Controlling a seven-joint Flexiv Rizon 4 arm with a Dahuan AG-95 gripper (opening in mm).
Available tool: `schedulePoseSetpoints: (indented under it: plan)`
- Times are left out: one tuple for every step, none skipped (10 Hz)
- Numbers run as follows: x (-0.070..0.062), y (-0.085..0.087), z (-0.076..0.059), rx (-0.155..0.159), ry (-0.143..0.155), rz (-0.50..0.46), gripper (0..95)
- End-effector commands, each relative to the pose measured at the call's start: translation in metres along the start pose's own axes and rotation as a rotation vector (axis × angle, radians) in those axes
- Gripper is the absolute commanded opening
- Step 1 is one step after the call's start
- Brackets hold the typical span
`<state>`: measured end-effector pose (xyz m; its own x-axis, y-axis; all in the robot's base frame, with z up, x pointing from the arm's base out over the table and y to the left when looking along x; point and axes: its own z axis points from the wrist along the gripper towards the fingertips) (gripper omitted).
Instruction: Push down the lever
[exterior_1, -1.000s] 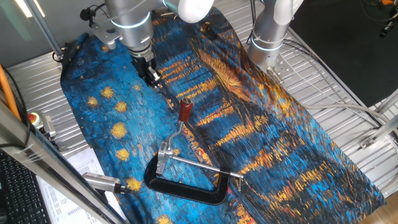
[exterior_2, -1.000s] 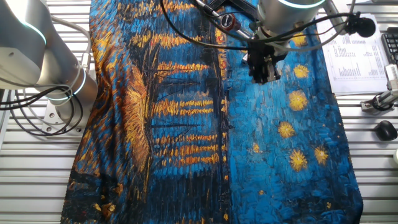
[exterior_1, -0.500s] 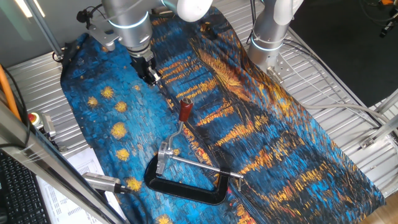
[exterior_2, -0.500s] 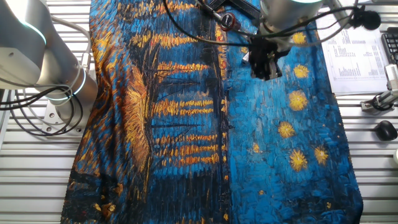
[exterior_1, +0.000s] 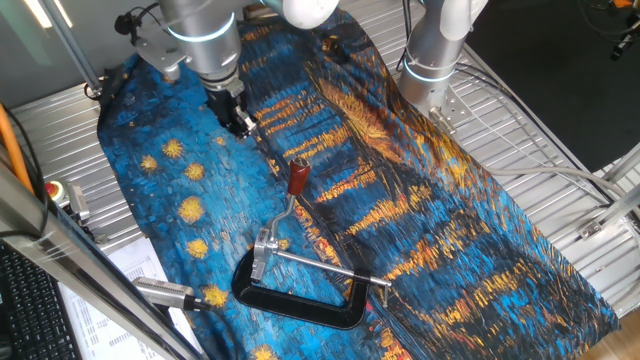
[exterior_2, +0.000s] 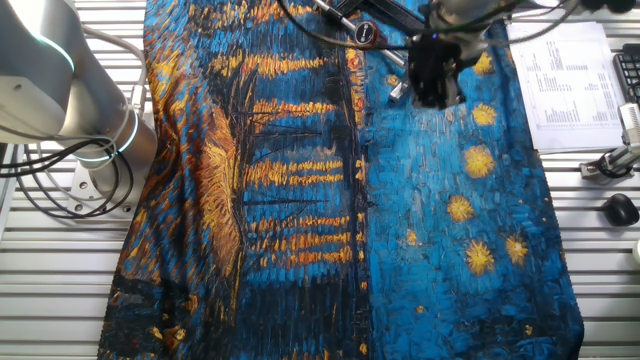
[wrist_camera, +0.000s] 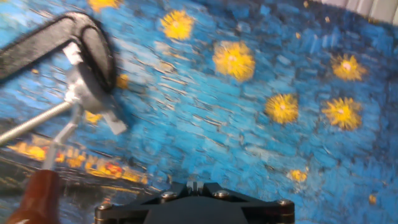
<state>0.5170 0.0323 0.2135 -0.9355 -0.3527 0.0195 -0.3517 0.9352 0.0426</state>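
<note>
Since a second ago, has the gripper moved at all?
Yes. In one fixed view the gripper has slid slightly up and right across the cloth, away from the lever, which has stayed put with its knob raised.

You have a matt printed cloth (exterior_1: 420, 200) with painted blue and orange strokes, creased in soft folds, over a ribbed bright metal table (exterior_1: 560, 130). The lever (exterior_1: 291, 196) has a thin shiny metal arm and a smooth reddish-brown knob. The clamp frame (exterior_1: 300, 300) looks matt black, its rod (exterior_1: 325, 266) polished silver. White printed paper (exterior_2: 565, 85) lies at the edge
</note>
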Motion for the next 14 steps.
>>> schedulePoseSetpoints:
  plan:
    - [-0.012,0.016,-0.015,0.007,0.019,0.015,0.0]
    - [-0.017,0.028,-0.02,0.002,0.033,0.029,0.0]
    - [-0.021,0.039,-0.023,-0.005,0.044,0.037,0.0]
    - [-0.024,0.048,-0.024,-0.007,0.048,0.04,0.0]
    - [-0.026,0.053,-0.026,-0.007,0.049,0.046,0.0]
    - [-0.027,0.058,-0.028,-0.007,0.053,0.052,0.0]
    - [-0.029,0.067,-0.03,-0.005,0.057,0.053,0.0]
    - [-0.029,0.071,-0.029,-0.008,0.056,0.049,0.0]
    - [-0.03,0.074,-0.028,-0.007,0.056,0.041,19.0]
    - [-0.031,0.077,-0.027,-0.006,0.056,0.043,19.0]
    - [-0.031,0.079,-0.025,-0.004,0.056,0.051,19.0]
    - [-0.032,0.082,-0.024,-0.004,0.056,0.058,19.0]
    - [-0.032,0.086,-0.026,-0.004,0.057,0.062,19.0]
    - [-0.031,0.088,-0.026,-0.007,0.058,0.06,19.0]
